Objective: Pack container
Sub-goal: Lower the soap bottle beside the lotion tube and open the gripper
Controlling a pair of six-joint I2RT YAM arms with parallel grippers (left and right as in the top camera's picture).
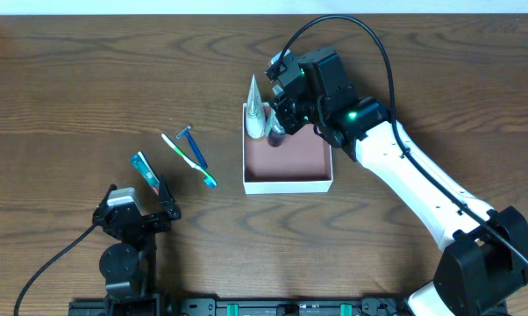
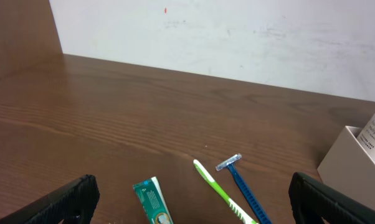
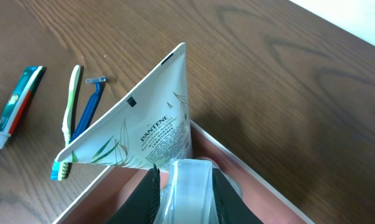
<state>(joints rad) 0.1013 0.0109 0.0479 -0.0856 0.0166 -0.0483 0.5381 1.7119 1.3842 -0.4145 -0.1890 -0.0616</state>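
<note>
The container (image 1: 288,183) is a shallow white-walled box with a pinkish-brown inside, at the table's middle. My right gripper (image 1: 277,132) is shut on a clear bottle beside a white Pantene tube (image 1: 257,105), which stands tilted in the box's far left corner with its crimped end pointing away. In the right wrist view the fingers (image 3: 186,193) clamp the bottle over the box floor, below the tube (image 3: 144,124). My left gripper (image 1: 137,215) is open and empty, well above the table's front left; its fingers (image 2: 190,200) frame the items on the table.
A green toothpaste tube (image 1: 146,173) lies just beyond the left gripper. A green toothbrush (image 1: 189,160) and a blue razor (image 1: 194,145) lie side by side left of the container. All three also show in the left wrist view: toothpaste (image 2: 153,202), toothbrush (image 2: 218,190), razor (image 2: 240,183).
</note>
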